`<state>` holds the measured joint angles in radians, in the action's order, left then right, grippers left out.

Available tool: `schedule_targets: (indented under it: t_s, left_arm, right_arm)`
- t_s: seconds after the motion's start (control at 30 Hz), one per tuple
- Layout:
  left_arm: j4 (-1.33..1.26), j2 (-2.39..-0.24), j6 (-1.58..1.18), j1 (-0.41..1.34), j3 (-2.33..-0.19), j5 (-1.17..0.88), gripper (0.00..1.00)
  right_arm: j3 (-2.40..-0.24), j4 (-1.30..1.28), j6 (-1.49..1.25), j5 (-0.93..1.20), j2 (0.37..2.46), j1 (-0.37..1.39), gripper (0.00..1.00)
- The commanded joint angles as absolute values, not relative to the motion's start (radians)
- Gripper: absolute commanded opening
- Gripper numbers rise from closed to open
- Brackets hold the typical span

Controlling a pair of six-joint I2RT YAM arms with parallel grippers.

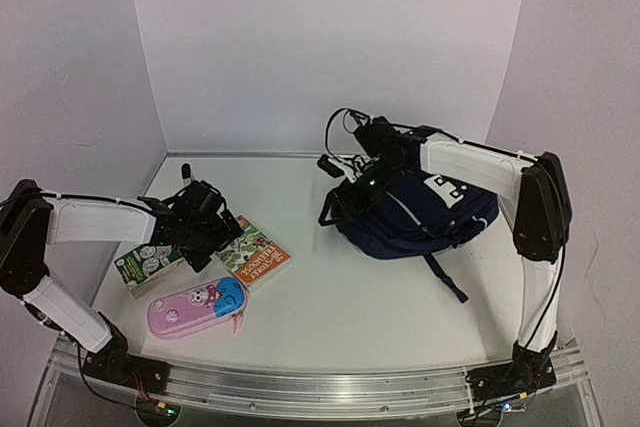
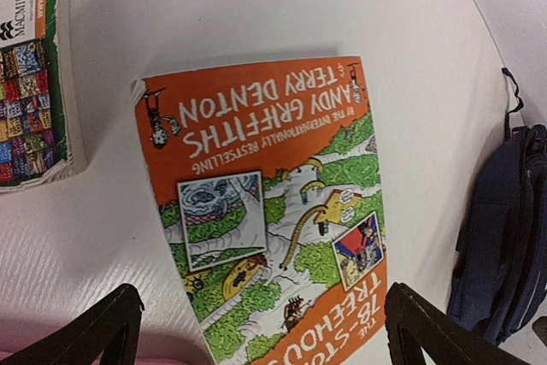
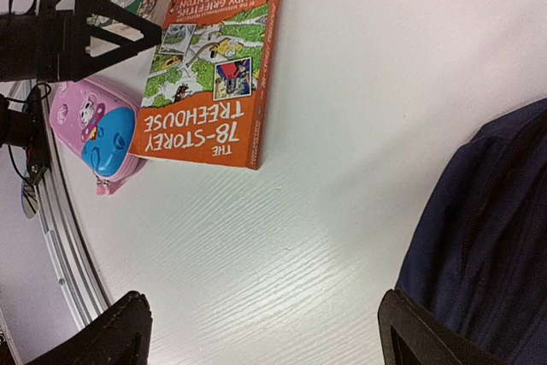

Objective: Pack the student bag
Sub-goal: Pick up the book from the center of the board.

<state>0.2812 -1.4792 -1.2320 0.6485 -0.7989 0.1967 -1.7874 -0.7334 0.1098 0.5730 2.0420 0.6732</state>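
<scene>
Navy student bag [image 3: 479, 237] lies just beside the wide-spread right claw [image 3: 261, 309].

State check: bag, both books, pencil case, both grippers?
student bag: lying on table; zip state unclear
78-Storey Treehouse book: closed, flat, cover up, outside bag
green book: closed, flat on table
pencil case: flat on table, outside bag
left gripper: open, empty, over Treehouse book
right gripper: open, empty, beside bag

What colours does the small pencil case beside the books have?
The pencil case is pink with a bright blue panel, best seen in the top external view.
</scene>
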Motion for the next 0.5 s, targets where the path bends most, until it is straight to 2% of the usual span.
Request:
schedule_targets:
  t_s: [0.0, 0.3, 0.47]
  left_arm:
    - [0.183, -1.488, -1.221, 0.615, -0.766, 0.165, 1.00]
    - [0.026, -1.665, -1.080, 0.552, -0.830, 0.051, 1.00]
    - [-0.064, -1.784, -0.901, 0.531, -0.938, -0.098, 0.99]
  right_arm:
    - [-1.803, -0.713, 0.091, 0.598, 2.058, 0.681, 0.93]
    - [-1.745, -0.712, 0.106, 0.606, 2.033, 0.681, 0.93]
    - [-1.719, -0.709, 0.110, 0.616, 2.039, 0.681, 0.93]
